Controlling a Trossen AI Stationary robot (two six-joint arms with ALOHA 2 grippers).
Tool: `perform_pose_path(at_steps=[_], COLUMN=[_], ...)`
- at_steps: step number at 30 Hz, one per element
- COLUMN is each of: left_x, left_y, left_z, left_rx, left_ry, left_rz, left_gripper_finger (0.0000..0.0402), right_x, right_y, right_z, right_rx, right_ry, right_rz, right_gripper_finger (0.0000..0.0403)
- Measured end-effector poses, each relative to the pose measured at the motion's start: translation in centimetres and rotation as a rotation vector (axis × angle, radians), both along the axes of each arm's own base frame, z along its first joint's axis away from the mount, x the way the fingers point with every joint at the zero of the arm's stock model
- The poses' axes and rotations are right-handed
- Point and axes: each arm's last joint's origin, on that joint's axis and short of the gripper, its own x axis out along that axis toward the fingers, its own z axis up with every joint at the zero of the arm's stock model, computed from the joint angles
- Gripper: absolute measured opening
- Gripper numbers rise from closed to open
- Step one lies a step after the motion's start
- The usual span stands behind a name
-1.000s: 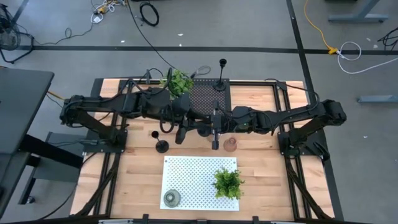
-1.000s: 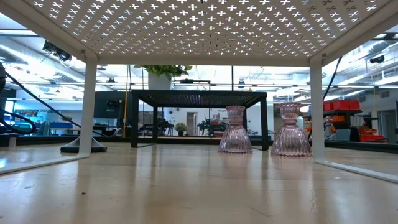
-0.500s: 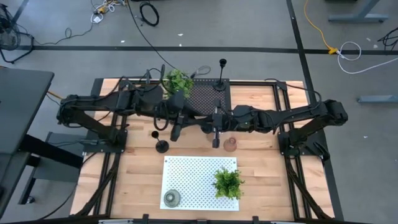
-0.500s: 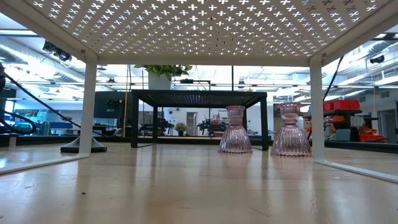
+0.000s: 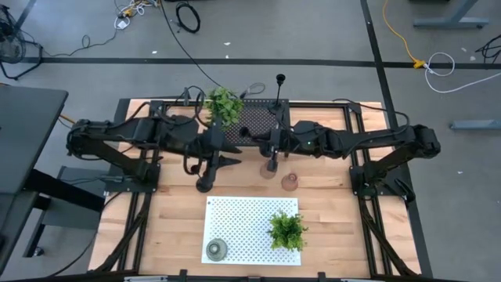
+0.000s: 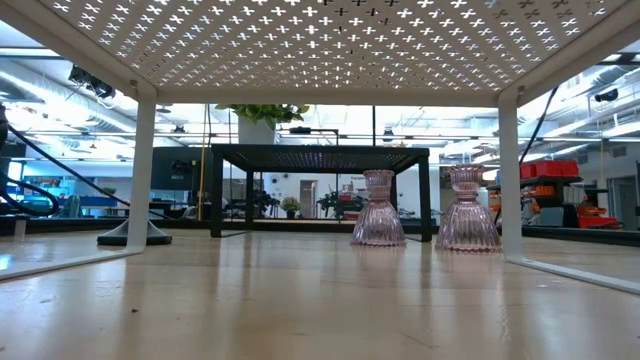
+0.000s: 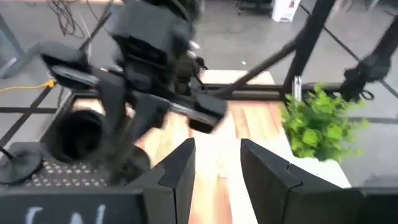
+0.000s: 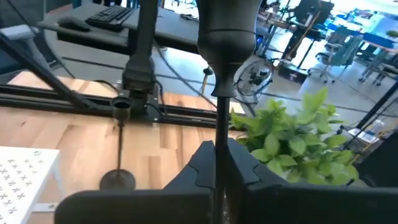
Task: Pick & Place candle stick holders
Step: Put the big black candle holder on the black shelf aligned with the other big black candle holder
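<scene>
Your right end effector (image 8: 219,158) is clamped shut on the stem of a slim black holder (image 8: 226,37) and has carried it from mid-bench toward the black mesh rack (image 5: 254,121). Another black holder (image 5: 279,94) already stands there, so placement looks near. Your left end effector (image 7: 217,163), fingers apart and empty, has drawn back. The white shelf (image 5: 243,215) carries the olive-green glass holder (image 5: 216,250) and a plant (image 5: 287,229).

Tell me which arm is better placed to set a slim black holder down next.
Right. The right gripper is shut on the stem of a slim black holder, so it has one in hand. The left gripper is open and empty.
</scene>
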Motion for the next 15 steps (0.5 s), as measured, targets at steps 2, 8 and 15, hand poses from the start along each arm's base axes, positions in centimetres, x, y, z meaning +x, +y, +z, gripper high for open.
perform_pose_path(at_steps=[2,8,15], left_x=[0.0,-0.3,-0.6], left_y=[0.0,0.1,0.1], left_z=[0.0,0.1,0.1], left_rx=[0.002,0.009,0.019], left_ry=[-0.002,0.006,0.019], left_rz=[0.000,0.011,0.008], left_gripper_finger=[0.0126,0.0115,0.0115], right_x=[-0.2,-1.1,-3.9], right_y=[-0.5,-1.8,-2.7], right_z=[0.1,0.7,-0.3], right_rx=[-0.005,0.013,0.053], right_ry=[0.003,-0.016,-0.066], right_rz=[-0.023,-0.031,-0.055], right_gripper_finger=[0.0001,0.0001,0.0001])
